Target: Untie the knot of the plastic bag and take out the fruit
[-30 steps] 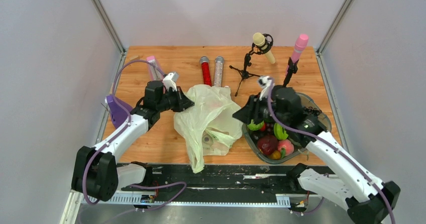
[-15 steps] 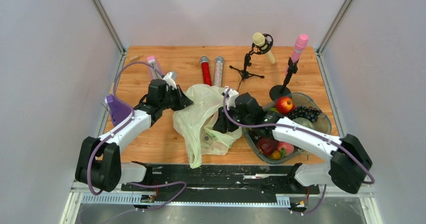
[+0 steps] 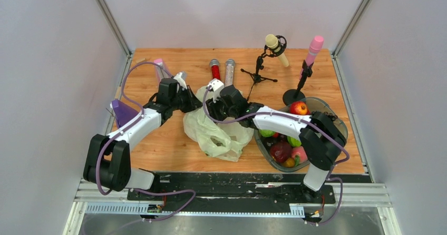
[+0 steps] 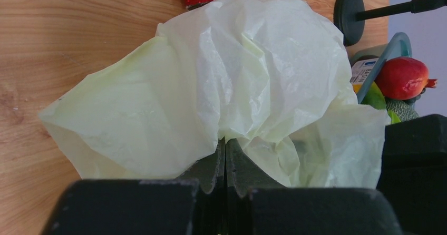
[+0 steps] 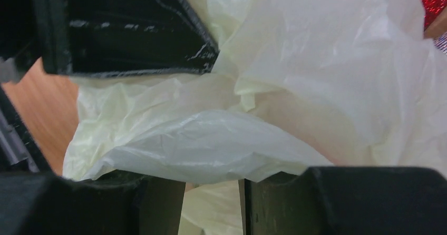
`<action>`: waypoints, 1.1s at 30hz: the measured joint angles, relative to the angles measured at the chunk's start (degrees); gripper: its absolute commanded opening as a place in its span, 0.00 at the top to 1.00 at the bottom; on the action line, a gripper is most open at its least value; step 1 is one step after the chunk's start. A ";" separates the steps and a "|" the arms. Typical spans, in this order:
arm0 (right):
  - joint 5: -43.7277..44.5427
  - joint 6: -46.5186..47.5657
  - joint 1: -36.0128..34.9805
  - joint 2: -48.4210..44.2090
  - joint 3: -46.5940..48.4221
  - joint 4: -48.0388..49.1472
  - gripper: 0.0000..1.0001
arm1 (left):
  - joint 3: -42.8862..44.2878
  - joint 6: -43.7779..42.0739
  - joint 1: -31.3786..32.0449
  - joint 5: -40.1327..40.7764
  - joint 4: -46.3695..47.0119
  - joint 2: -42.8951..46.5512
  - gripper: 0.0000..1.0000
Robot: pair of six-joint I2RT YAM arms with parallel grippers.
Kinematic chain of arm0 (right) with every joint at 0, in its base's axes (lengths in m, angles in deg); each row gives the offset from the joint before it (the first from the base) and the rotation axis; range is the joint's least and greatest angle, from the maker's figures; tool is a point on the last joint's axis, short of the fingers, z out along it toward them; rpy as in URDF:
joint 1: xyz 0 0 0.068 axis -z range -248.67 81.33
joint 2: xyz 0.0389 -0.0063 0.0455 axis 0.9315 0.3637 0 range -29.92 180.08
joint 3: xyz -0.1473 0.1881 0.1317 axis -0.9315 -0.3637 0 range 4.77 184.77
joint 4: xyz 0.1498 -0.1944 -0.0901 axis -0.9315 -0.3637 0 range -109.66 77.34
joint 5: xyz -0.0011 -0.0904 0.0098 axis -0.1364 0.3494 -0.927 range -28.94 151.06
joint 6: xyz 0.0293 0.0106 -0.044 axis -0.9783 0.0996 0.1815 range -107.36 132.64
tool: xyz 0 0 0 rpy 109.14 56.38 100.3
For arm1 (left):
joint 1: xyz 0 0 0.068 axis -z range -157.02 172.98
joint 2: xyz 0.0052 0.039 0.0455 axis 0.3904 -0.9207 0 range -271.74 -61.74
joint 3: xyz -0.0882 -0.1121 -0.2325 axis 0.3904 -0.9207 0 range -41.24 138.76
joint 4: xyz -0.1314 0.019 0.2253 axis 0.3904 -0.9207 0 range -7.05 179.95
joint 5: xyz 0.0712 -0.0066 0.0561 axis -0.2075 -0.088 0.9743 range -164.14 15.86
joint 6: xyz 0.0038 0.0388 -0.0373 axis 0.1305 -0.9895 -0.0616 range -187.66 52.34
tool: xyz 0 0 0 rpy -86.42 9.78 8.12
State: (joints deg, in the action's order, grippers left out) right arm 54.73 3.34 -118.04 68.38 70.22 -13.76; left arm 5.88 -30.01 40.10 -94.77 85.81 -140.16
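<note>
The pale yellow-green plastic bag (image 3: 219, 132) lies crumpled in the middle of the table. My left gripper (image 3: 192, 104) is shut on the bag's upper left edge; in the left wrist view its jaws (image 4: 225, 143) pinch the film (image 4: 237, 71). My right gripper (image 3: 211, 108) reaches across to the bag's top, right beside the left one. Its fingers (image 5: 163, 203) stand apart with bag film (image 5: 211, 145) draped over their tips. A red pomegranate (image 3: 299, 108) and a light green fruit (image 3: 267, 133) lie in the grey bowl (image 3: 337, 124) on the right.
The bowl also holds a dark red fruit (image 3: 280, 152) and a pink peach (image 3: 299, 154). Two microphones on stands (image 3: 258, 71) (image 3: 291, 96) stand behind it. Glitter tubes (image 3: 215, 74) lie at the back, a purple object (image 3: 122, 114) at the left edge.
My right arm has swung left from over the bowl to the bag's top, next to the left gripper. The bag has bunched up and drawn back from the front edge.
</note>
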 measured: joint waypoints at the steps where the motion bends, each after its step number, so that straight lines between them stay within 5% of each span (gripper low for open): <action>1: 1.11 1.07 0.00 1.31 1.16 0.04 0.61 | 0.20 0.00 -0.04 0.00 -0.20 -0.17 1.00; 6: 8.55 5.14 0.11 5.62 4.22 -1.66 0.55 | 0.35 -0.02 -0.35 -0.02 -0.79 -0.87 1.00; 13: 17.22 7.61 1.05 6.73 4.81 -4.07 0.15 | 0.35 -0.02 -0.42 -0.24 -0.83 -1.57 1.00; 16: 19.34 8.17 1.38 6.73 4.85 -4.92 0.05 | 0.35 0.00 -0.42 -0.39 -0.76 -1.86 1.00; 33: 19.21 6.64 2.69 11.37 9.22 -15.37 0.00 | 0.33 -0.02 -0.61 -0.98 -0.74 -2.23 1.00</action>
State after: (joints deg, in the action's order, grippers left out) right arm 73.94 9.98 -115.35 79.75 79.44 -29.13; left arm 6.21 -30.03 39.49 -95.75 85.07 -142.39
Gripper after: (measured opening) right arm 0.998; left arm 0.007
